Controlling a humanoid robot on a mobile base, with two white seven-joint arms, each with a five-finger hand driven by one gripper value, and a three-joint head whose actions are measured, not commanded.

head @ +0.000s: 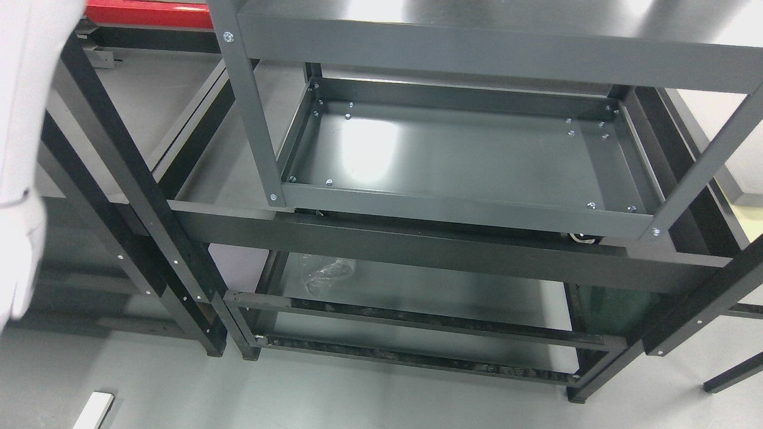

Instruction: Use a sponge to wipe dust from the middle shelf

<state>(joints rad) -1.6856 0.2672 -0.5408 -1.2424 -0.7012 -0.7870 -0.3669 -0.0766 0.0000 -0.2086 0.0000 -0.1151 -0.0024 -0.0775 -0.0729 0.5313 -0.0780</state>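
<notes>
I look down on a grey metal shelf unit. Its top shelf runs along the upper edge of the head view. Below it lies the middle shelf, a shallow grey tray with a raised rim, screws at the corners and a glare patch on its left half. Nothing lies on it. No sponge shows anywhere. My left arm is in the picture.
A blurred white shape fills the left edge; it is my left arm. A crumpled clear plastic bag lies on a lower shelf. Black rack frames stand at left and right. A red bar lies at the top left, a white strip on the floor.
</notes>
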